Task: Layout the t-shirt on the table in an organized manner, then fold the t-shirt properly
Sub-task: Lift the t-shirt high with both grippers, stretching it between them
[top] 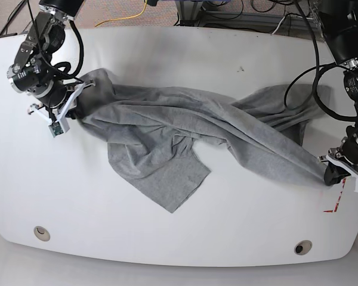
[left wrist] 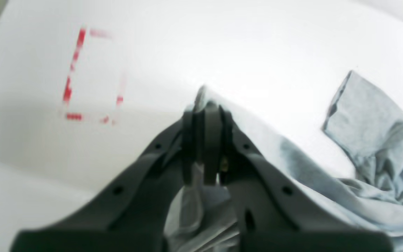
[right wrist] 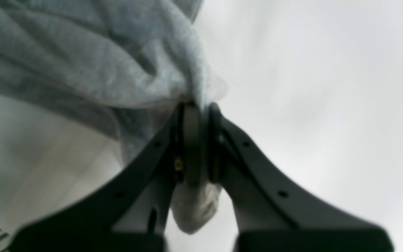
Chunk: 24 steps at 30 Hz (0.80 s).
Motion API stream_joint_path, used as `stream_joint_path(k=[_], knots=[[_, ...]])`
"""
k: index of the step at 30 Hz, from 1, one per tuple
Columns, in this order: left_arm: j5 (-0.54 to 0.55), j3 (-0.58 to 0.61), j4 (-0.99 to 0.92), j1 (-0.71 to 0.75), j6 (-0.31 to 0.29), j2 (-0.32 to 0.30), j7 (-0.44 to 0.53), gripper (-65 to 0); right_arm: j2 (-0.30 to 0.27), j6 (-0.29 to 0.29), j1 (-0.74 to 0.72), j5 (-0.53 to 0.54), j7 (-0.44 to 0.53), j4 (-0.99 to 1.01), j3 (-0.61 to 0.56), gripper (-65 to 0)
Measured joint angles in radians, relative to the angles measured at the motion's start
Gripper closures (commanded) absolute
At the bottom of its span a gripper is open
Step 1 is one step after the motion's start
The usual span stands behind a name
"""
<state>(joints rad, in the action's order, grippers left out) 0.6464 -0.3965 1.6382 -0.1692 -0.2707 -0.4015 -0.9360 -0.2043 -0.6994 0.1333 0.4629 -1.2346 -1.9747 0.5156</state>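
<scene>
The grey t-shirt (top: 185, 128) is stretched in a twisted band across the white table (top: 167, 53), with a loose flap (top: 167, 179) hanging toward the front. My left gripper (top: 332, 173) is at the right edge, shut on one end of the cloth; in the left wrist view the t-shirt (left wrist: 369, 154) runs out between the closed fingers of my left gripper (left wrist: 205, 105). At the far left my right gripper (top: 73, 102) is shut on the other end. The right wrist view shows grey fabric (right wrist: 82, 59) bunched and pinched in my right gripper (right wrist: 199, 105).
A red tape outline (left wrist: 82, 77) lies on the table beside the left gripper, seen partly at the right edge (top: 335, 205) in the base view. Two round metal grommets (top: 42, 232) (top: 302, 246) sit near the front edge. Cables hang behind the table.
</scene>
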Motion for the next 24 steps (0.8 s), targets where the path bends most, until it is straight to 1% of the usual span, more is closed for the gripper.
stream_joint_path(k=[6,11,14,16,18,19,22,24], knots=[[0.001,-0.001,0.09,-0.003,0.0,0.002,-0.036,0.0,0.011,0.0,0.009,0.002,0.003,0.0,0.0,-0.8],[0.0,0.003,0.092,-0.047,0.0,0.01,-0.058,0.0,0.014,0.0,-0.018,-0.012,-0.001,0.001,0.0,-1.1],[0.0,0.004,0.084,-0.079,0.0,0.014,-0.059,0.0,0.011,0.0,-0.084,-0.016,-0.001,0.022,-0.001,-1.1],[-0.006,0.002,0.083,-0.105,0.005,0.029,-0.06,0.0,0.004,0.0,-0.143,-0.034,0.004,0.048,-0.003,-1.3],[-0.013,0.003,0.084,-0.144,0.007,0.052,-0.064,0.0,-0.016,0.0,-0.203,-0.064,0.003,0.082,-0.011,-1.3],[-0.01,0.004,0.085,-0.166,0.008,0.062,-0.078,0.0,-0.029,-0.008,-0.235,-0.068,0.002,0.107,-0.013,-1.3],[-0.01,0.003,0.108,-0.248,0.008,0.077,-0.125,0.0,-0.064,0.002,-0.341,-0.095,0.001,0.174,-0.011,-1.3],[-0.011,-0.002,0.123,-0.317,0.028,0.084,-0.154,0.0,-0.089,0.002,-0.416,-0.098,-0.005,0.218,-0.012,-1.3]])
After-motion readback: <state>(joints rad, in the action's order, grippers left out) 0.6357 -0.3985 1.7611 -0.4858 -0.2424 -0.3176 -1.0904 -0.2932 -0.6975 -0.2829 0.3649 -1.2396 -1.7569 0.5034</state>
